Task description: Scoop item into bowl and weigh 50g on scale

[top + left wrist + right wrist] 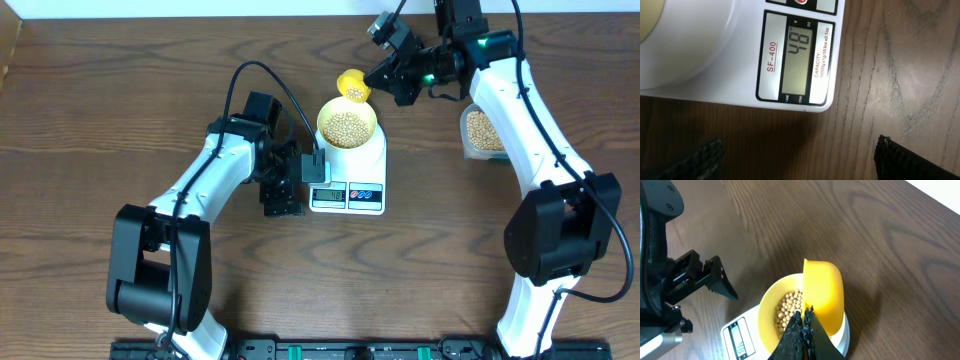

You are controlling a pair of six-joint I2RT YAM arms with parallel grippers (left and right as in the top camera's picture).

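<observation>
The white scale (pixel 366 168) stands mid-table with the pale yellow-green bowl (pixel 321 124) on it, partly filled with beige beans (pixel 347 126). My right gripper (pixel 375 84) is shut on the handle of a yellow scoop (pixel 353 87), held tilted just above the bowl's far rim. In the right wrist view the scoop (pixel 824 294) hangs over the bowl (pixel 767 311) and beans (pixel 790 309), below my shut fingers (pixel 808 316). My left gripper (pixel 300 183) is open and empty beside the scale's left front corner. In the left wrist view (pixel 800 160) the scale display (pixel 799 59) reads 48.
A clear plastic tub (pixel 484 131) holding more beans sits right of the scale, partly under my right arm. The left arm's cable (pixel 262 75) loops over the table left of the bowl. The rest is bare dark wood tabletop (pixel 90 120).
</observation>
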